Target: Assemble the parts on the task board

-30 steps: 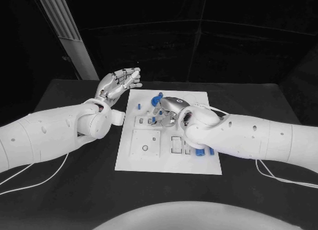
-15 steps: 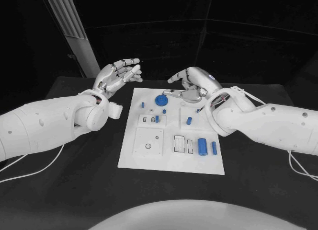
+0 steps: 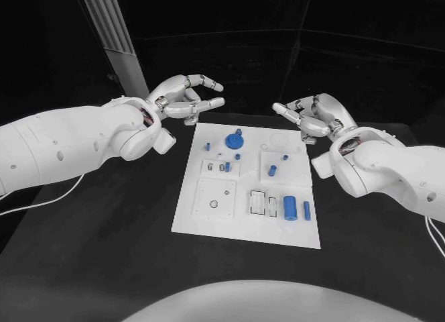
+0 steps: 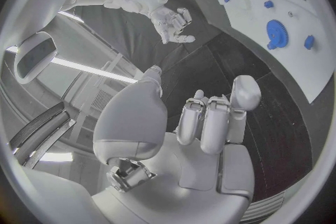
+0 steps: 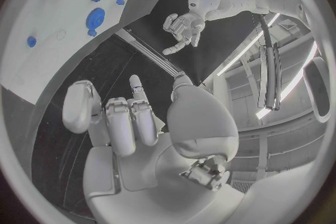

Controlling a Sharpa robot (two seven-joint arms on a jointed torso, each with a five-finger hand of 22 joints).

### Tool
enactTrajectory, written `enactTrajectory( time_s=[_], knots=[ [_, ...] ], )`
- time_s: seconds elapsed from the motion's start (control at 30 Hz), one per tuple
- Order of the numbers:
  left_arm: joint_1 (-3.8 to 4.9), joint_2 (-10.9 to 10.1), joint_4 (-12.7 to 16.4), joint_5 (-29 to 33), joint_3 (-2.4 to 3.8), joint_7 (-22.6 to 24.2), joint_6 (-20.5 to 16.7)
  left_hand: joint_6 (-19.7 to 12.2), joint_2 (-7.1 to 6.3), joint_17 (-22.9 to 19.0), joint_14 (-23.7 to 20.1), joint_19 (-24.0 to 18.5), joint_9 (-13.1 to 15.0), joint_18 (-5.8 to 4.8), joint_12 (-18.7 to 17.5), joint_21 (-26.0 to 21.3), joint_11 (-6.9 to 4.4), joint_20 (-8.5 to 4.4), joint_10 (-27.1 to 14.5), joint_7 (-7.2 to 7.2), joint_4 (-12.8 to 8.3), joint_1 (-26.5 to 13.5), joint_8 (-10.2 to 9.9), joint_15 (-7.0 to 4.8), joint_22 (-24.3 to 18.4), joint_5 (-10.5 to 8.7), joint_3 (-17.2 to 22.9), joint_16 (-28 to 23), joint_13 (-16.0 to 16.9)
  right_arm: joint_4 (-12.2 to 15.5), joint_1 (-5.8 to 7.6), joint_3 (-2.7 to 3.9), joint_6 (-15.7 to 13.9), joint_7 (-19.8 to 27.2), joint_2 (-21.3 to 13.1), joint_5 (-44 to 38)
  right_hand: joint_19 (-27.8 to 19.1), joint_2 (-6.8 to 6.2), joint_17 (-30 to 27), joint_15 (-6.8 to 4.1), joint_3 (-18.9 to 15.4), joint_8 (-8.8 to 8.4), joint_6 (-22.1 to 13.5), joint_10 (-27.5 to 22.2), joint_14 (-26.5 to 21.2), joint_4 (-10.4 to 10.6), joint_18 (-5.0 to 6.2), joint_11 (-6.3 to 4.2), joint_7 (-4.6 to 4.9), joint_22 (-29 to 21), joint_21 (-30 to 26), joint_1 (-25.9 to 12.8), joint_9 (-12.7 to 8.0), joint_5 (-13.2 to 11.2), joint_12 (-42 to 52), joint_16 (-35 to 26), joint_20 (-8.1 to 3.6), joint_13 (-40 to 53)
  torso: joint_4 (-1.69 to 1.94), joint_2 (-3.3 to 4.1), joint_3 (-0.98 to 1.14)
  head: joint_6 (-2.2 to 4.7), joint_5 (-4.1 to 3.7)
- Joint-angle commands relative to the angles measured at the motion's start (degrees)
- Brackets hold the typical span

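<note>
The white task board (image 3: 232, 225) lies in the middle of the black table. A blue gear (image 3: 233, 141) stands near its far end, and a blue cylinder (image 3: 290, 208) and a thin blue peg (image 3: 307, 208) lie at its near right. Small blue pieces (image 3: 272, 170) sit around the middle. My left hand (image 3: 189, 97) hovers off the board's far left corner, fingers loosely bent and apart, holding nothing. My right hand (image 3: 314, 114) hovers off the far right corner, also empty. The left wrist view shows the gear (image 4: 276, 28) and the right hand (image 4: 171, 17); the right wrist view shows the gear (image 5: 95, 17) and the left hand (image 5: 181, 27).
A pale upright post (image 3: 121, 40) stands behind the table's far left. A white cable (image 3: 49, 194) trails from my left arm over the table, another (image 3: 437, 241) from my right arm. Bare black table (image 3: 106, 255) lies on both sides of the board.
My right hand has lifted off the board's far part and drawn back to the right, empty. My left hand stays off the far left corner with its fingers bent more. The camera has shifted.
</note>
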Motion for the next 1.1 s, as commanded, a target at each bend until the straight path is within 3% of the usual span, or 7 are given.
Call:
enactTrajectory(
  time_s=[0.03, 0.17, 0.33, 0.53, 0.7, 0.93, 1.1],
  knots=[
    [0.34, 0.6, 0.1, -13.3, 0.01, -11.0, 6.2, 2.1, -0.77, 16.8, 7.9, 12.0, -0.1, -2.78, 0.5, 10.4, 1.25, 0.75, 6.8, 4.22, -0.3, 0.0, 0.2, 1.11, 10.7, -0.10, 0.1, 0.2, 15.9, 0.5, 0.11, 0.00, 2.7, 4.1, -0.9, 9.1, -0.7, 0.27, 15.1, 0.32, -0.3, 0.38, -0.6, 6.0, 6.0, 0.0, 1.20, 0.51, -0.05, 5.7, -0.8, -0.5, 0.1, -0.2, 0.1, 0.1, 0.01, 15.1, 0.02, 0.14, -0.08, -0.04, -0.08],
    [0.50, 1.6, -0.2, -17.8, 0.01, -15.3, 8.3, 7.9, 0.93, 16.8, 7.9, 25.5, 0.4, -5.58, 0.5, 17.0, 1.80, 1.70, 6.8, 4.51, -0.1, -0.4, 1.2, 1.42, 18.1, -0.53, 0.3, 0.2, 15.9, 0.2, 0.09, -0.05, 3.4, 4.9, -1.8, 11.4, -0.9, 1.18, 15.1, 0.30, -0.4, 1.27, -0.5, 6.0, 6.0, -0.1, 1.25, 0.47, -0.14, 5.6, -1.1, -0.3, 0.3, 0.0, 0.1, 0.1, 0.03, 15.1, 0.04, 0.14, -0.12, 0.17, -0.30],
    [0.40, 2.6, -0.1, -22.9, 0.01, -20.8, 12.0, 13.7, 4.92, 16.8, 7.9, 25.5, 1.9, -5.58, 0.5, 17.0, 0.34, 1.16, 6.8, 2.70, -0.1, -0.6, 4.1, 0.06, 18.1, 0.63, 0.6, 0.2, 15.9, -0.3, 0.01, -0.10, 4.0, 4.7, -2.5, 12.7, -1.1, 1.61, 15.1, 0.26, -0.6, 1.72, -0.6, 6.0, 6.0, -0.1, 1.32, 0.42, -0.18, 5.5, -1.4, -0.2, 0.3, -0.5, 0.1, 0.1, 0.01, 15.1, 0.06, 0.14, -0.06, -0.10, -0.45],
    [-0.02, 3.5, 0.3, -27.3, 0.01, -26.7, 15.2, 18.5, 8.25, 16.8, 7.9, 25.5, 7.1, -5.58, 0.5, 17.0, -1.96, -0.87, 6.8, 0.06, 0.0, -1.6, 11.1, -2.19, 18.1, 1.35, -0.6, 0.2, 15.9, -1.0, -0.19, -0.17, 5.1, 3.6, -2.7, 13.2, -1.2, 2.20, 15.1, 0.20, -1.2, 2.63, -0.9, 6.0, 6.0, -0.1, 1.35, 0.35, -0.25, 5.4, -1.7, -0.1, 0.5, -1.7, 0.1, 0.1, -0.05, 15.1, -0.10, 0.12, -0.06, -0.18, -0.67],
    [-0.28, 3.9, 0.4, -28.3, 0.02, -30.7, 16.2, 19.2, 7.32, 16.8, 7.9, 25.5, 13.8, -5.58, 0.5, 17.0, -3.68, -2.53, 6.8, -1.35, -0.1, -3.9, 16.8, -3.74, 18.1, -0.67, -3.8, 0.2, 15.9, -1.1, -0.32, -0.20, 6.0, 2.5, -2.7, 13.0, -1.5, 2.36, 15.1, 0.14, -1.7, 3.21, -1.0, 6.0, 6.0, -0.1, 1.46, 0.29, -0.31, 5.2, -2.2, -0.1, 0.6, -2.7, 0.1, 0.1, -0.09, 15.1, 0.10, 0.13, 0.01, -0.21, -1.08],
    [-0.49, 4.7, -0.2, -28.5, 0.02, -35.4, 17.6, 19.6, 6.25, 16.8, 7.9, 25.5, 18.2, -5.58, 0.5, 17.0, -4.48, -3.32, 6.8, -2.11, 0.0, -6.7, 19.0, -4.50, 18.1, -1.17, -4.8, 0.2, 15.9, -1.4, -0.44, -0.23, 7.0, 0.9, -2.7, 12.4, -1.5, 2.36, 15.1, 0.13, -1.8, 3.33, -1.0, 6.0, 6.0, -0.1, 1.49, 0.28, -0.32, 5.1, -2.3, 0.0, 0.6, -2.8, 0.1, 0.1, -0.10, 15.1, 0.13, 0.15, -0.01, -0.34, -1.45],
    [-0.79, 6.1, -1.5, -28.6, 0.02, -37.6, 19.8, 19.4, 10.14, 16.8, 7.9, 25.5, 19.6, -5.58, 0.5, 17.0, -4.73, -3.64, 6.8, -2.33, -0.1, -8.4, 18.2, -4.78, 18.1, -0.67, -4.3, 0.2, 15.9, -1.8, -0.60, -0.24, 8.1, -0.9, -2.5, 11.6, -1.2, 2.46, 15.1, 0.10, -1.8, 3.51, -1.1, 6.0, 6.0, -0.2, 1.39, 0.25, -0.35, 5.3, -2.0, 0.1, 0.6, -2.9, 0.1, 0.1, -0.13, 15.1, -0.02, 0.13, -0.08, -0.40, -1.42]
  ],
)
